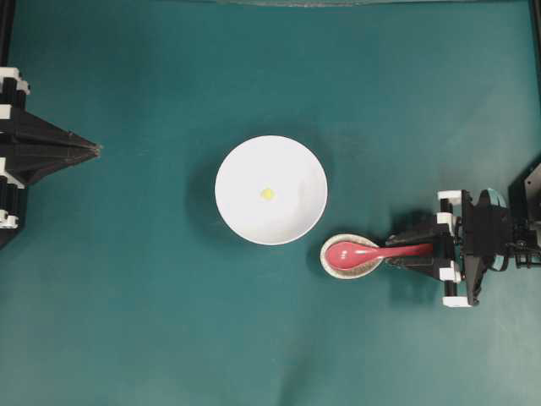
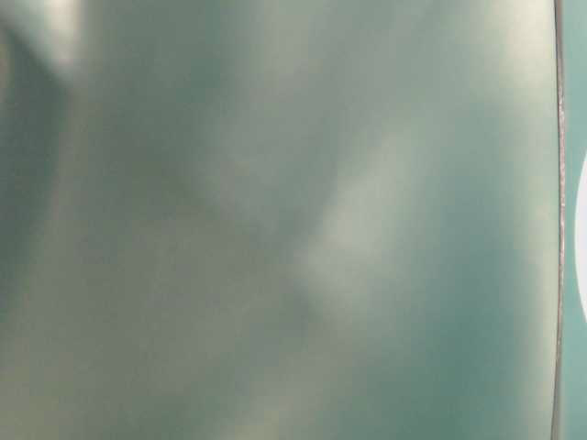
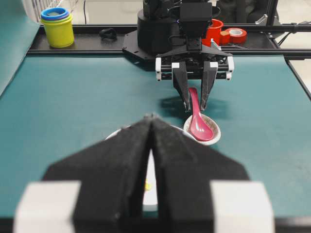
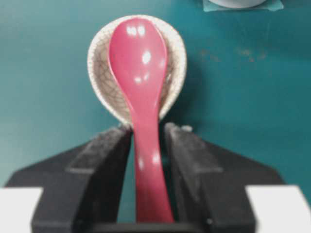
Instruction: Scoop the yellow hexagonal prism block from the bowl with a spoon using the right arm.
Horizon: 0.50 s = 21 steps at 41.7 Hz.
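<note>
Black fingers (image 4: pixel 114 160) of the right gripper (image 4: pixel 147 155) fill the bottom of the right wrist view, one on each side of the spoon (image 4: pixel 141 87) handle, with narrow gaps visible between handle and pads; the jaws stand apart and have not closed on it. Its deep pinkish-red scoop lies in the speckled spoon rest (image 4: pixel 99 73), handle pointing back between the fingers.

Overhead, the spoon (image 1: pixel 372 251) and spoon rest (image 1: pixel 331 262) sit just beside the lower right edge of the bowl (image 1: pixel 245 211), and the right gripper (image 1: pixel 410 251) straddles the handle end. Near the bowl's centre lies the yellow hexagonal prism block (image 1: pixel 267 194), a tiny pale dot well apart from the spoon. Teal table (image 1: pixel 152 338) surface surrounds everything.

At the left edge of the overhead view, the left gripper (image 1: pixel 95 149) comes to a closed point, its fingers pressed together, well apart from the bowl. From the left wrist view, the same closed fingers (image 3: pixel 126 160) hide most of the bowl (image 3: pixel 112 134); beyond them the right gripper (image 3: pixel 194 104) hangs over the spoon (image 3: pixel 198 124). Stacked cups (image 3: pixel 57 26) and tape rolls (image 3: pixel 228 34) stand at the table's far edge. Mostly blurred teal-grey shows in the table-level view.
</note>
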Each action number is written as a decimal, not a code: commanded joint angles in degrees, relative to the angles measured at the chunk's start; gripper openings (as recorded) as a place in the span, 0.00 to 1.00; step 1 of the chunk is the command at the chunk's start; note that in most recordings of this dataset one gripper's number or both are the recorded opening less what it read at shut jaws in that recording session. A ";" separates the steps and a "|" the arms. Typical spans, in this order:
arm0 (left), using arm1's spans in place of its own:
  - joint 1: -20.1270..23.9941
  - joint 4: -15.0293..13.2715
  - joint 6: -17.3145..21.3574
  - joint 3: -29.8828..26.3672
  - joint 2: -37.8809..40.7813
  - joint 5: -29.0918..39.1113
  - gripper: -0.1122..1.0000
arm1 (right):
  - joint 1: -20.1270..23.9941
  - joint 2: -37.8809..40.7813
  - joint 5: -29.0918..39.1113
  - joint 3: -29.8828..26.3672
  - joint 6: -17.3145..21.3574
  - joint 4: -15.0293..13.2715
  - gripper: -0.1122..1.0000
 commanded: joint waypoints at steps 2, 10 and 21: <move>0.18 0.18 0.00 -0.44 0.62 -0.35 0.10 | 0.00 -0.88 -0.62 -0.26 -0.18 -0.09 0.47; 0.09 0.18 0.00 -0.53 0.62 -0.35 0.10 | 0.00 -0.88 -0.62 -0.44 -0.88 -0.18 0.47; 0.09 0.18 0.00 -0.44 0.53 -0.35 0.10 | 0.00 -0.88 -0.62 -0.70 -1.58 -0.18 0.47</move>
